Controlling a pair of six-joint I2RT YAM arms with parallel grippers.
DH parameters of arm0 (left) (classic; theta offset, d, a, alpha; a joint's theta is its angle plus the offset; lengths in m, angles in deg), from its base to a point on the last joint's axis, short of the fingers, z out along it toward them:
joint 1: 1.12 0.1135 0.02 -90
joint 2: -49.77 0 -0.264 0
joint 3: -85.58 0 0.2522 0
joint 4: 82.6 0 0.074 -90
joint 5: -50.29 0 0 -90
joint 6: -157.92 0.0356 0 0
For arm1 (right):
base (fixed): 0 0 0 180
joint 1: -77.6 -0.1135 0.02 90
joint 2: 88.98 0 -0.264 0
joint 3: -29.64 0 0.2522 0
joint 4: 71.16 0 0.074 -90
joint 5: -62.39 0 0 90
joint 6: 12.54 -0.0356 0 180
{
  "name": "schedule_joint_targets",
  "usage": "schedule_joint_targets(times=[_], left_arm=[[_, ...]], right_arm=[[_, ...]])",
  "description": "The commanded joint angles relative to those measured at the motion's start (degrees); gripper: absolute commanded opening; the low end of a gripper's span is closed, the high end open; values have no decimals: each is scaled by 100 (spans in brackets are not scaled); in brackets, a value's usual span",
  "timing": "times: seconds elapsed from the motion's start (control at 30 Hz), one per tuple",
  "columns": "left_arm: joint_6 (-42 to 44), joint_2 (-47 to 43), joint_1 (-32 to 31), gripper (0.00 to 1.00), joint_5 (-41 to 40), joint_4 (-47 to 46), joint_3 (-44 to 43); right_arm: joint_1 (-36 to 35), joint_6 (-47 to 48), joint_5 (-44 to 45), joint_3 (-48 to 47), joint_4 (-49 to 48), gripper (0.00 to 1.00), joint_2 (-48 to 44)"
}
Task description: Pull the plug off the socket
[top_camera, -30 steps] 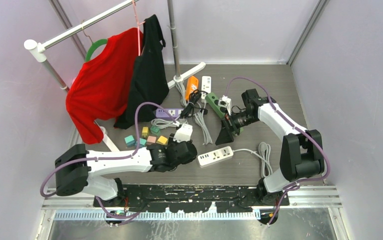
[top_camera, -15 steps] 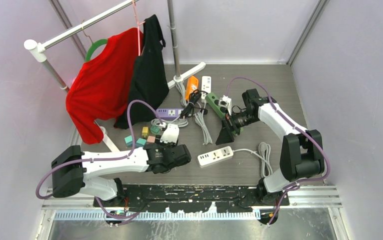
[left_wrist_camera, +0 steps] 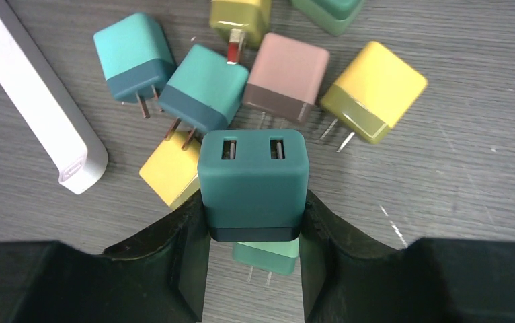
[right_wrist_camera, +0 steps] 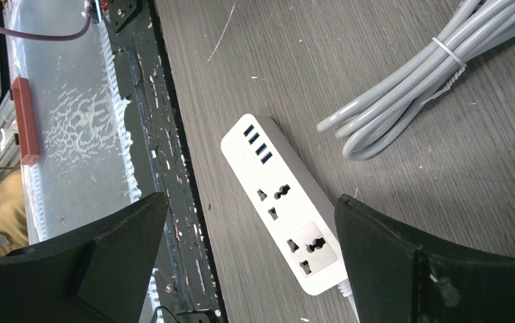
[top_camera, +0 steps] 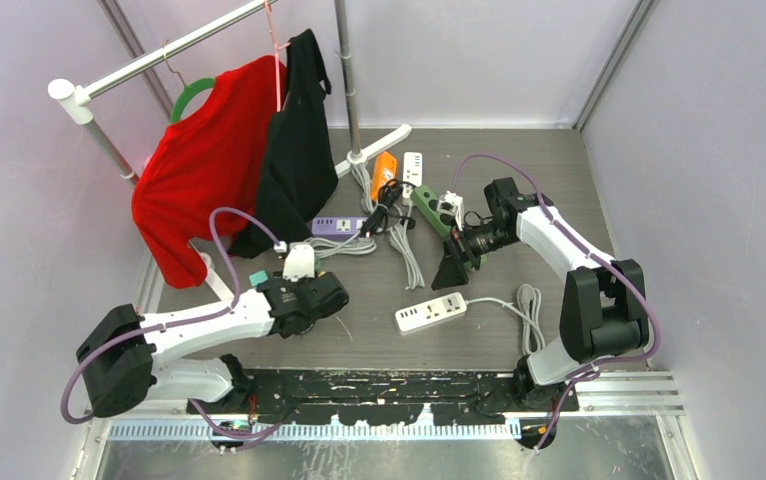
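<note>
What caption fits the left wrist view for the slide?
Left claw grips a teal two-port USB charger above loose coloured plugs on the grey table.

The two-port charger (left_wrist_camera: pixel 253 178) sits between the fingers of the left end effector (left_wrist_camera: pixel 253 202). A cluster of charger plugs (left_wrist_camera: pixel 204 87) lies on the table (left_wrist_camera: pixel 456 121) just ahead of that end effector, one plug partly beneath it, and the clothes-rack foot (left_wrist_camera: pixel 36 101) lies ahead to the left in the wrist view. Below the gap of the right end effector (right_wrist_camera: pixel 251 200) a power strip (right_wrist_camera: pixel 288 208) lies on the table with its USB end farthest ahead, a coiled cable (right_wrist_camera: pixel 416 81) ahead to the right and the table's edge rail (right_wrist_camera: pixel 73 101) to the left.
</note>
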State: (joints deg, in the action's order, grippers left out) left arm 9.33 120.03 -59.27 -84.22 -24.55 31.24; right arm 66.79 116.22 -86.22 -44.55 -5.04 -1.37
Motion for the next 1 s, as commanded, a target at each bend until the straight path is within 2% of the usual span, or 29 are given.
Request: schedule_joint_targets(times=[0.0,0.43,0.5,0.53,0.6,0.63,0.77,0.97], left_arm=[[-203,-211,297,0,186,-234,143],[-206,207,522,1,343,-138,-8],[-189,392,531,7,354,-116,-48],[-188,420,531,25,359,-103,-73],[-196,451,532,53,353,-61,-105],[-187,458,533,56,349,-51,-120],[-140,439,535,57,360,-27,-165],[34,297,533,74,477,-12,-250]], right_arm=[[18,95,-115,-71,38,100,-169],[21,121,-111,-61,46,100,-157],[17,130,-113,-63,46,100,-159],[17,127,-109,-59,46,100,-157],[17,130,-109,-65,46,100,-157],[17,139,-111,-59,47,100,-157],[19,152,-109,-66,55,100,-148],[17,158,-106,-59,64,100,-148]])
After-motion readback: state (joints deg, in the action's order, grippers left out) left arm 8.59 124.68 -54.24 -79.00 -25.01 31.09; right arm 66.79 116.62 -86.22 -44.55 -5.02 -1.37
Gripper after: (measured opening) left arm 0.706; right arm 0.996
